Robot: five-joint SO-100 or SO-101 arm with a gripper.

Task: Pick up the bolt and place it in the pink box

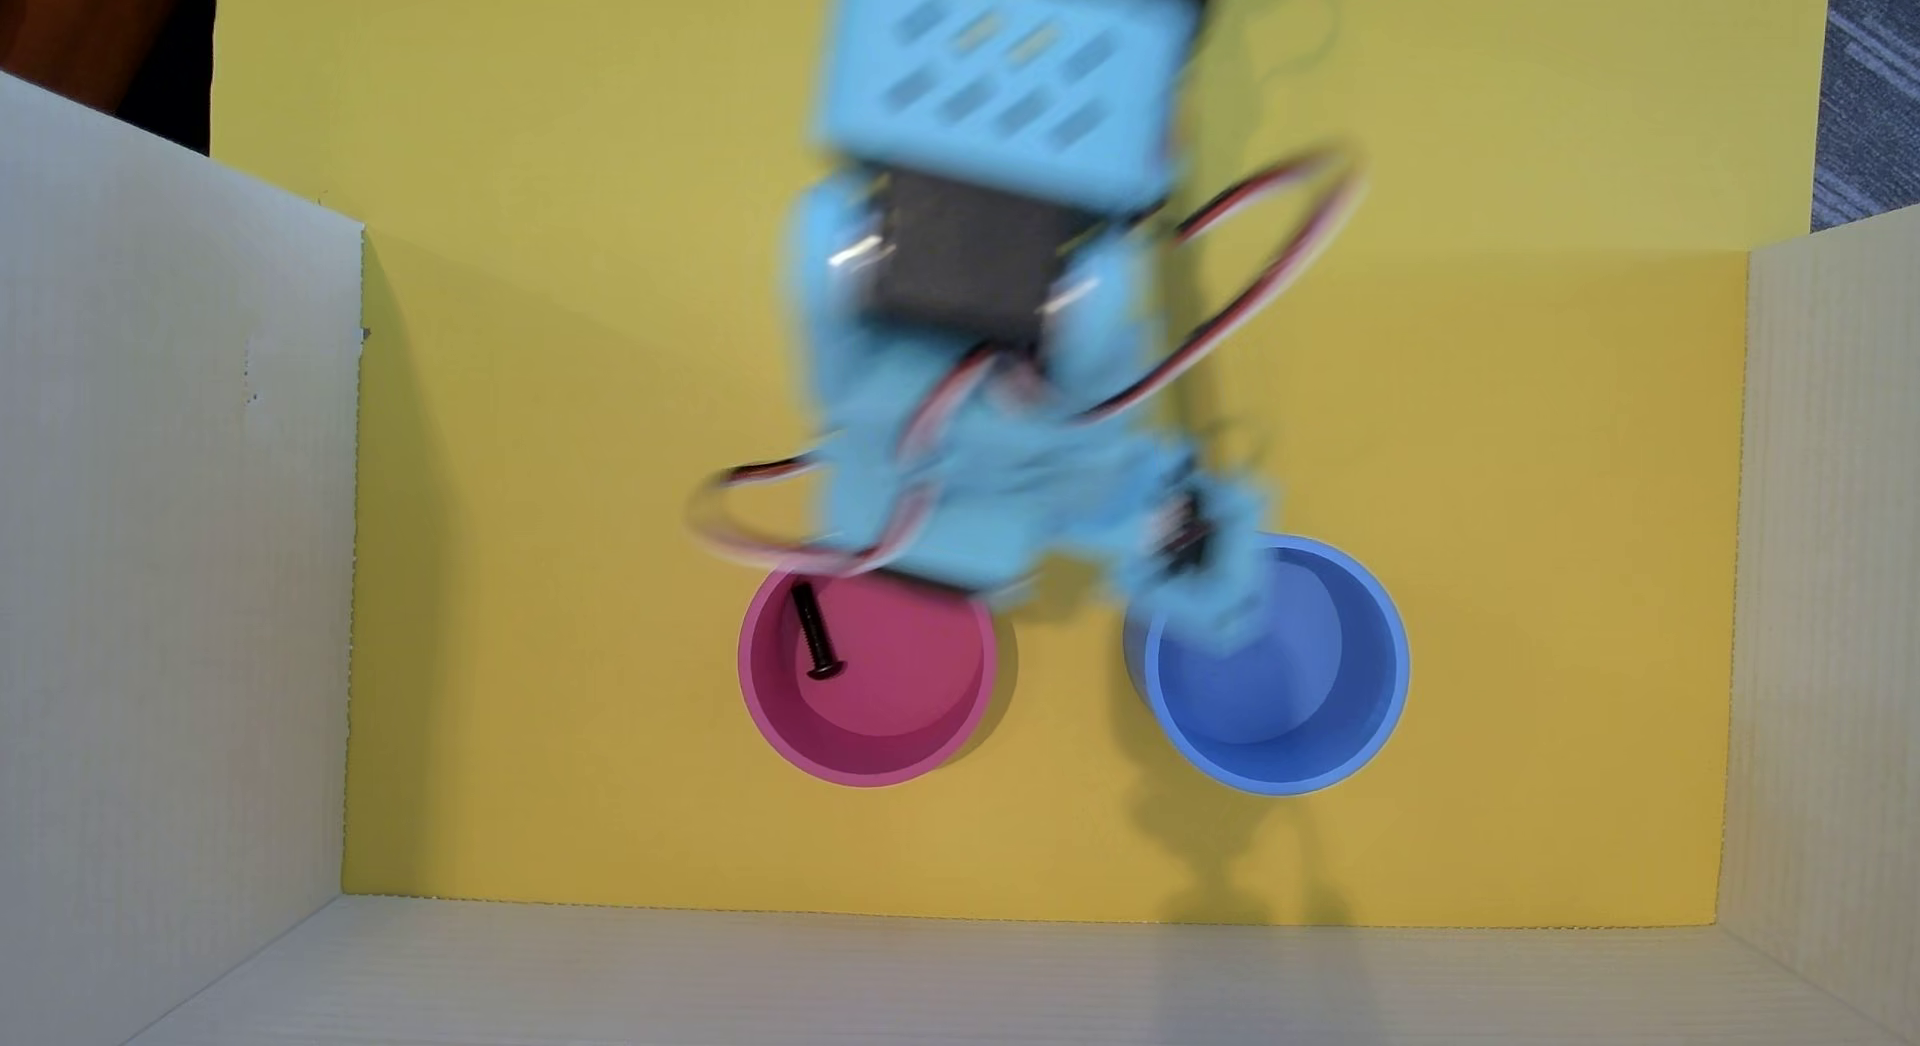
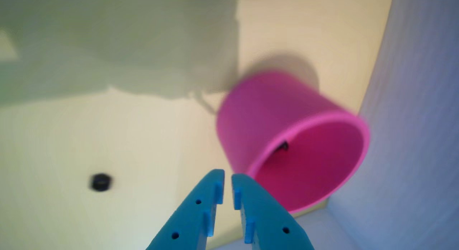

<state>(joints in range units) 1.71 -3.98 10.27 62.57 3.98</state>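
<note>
The black bolt lies inside the pink box, against its left inner wall in the overhead view. In the wrist view only the bolt's dark head shows, just inside the rim of the pink box. My gripper enters the wrist view from the bottom edge. Its blue fingers stand almost together with only a thin slit between them, and nothing is held. The tips are at the back edge of the pink box and above the floor. In the overhead view the arm is motion-blurred and its end hangs at the back edge of the pink box.
A blue round container stands right of the pink box in the overhead view. A small dark blurred piece lies on the yellow floor. White cardboard walls close in the left, right and near sides.
</note>
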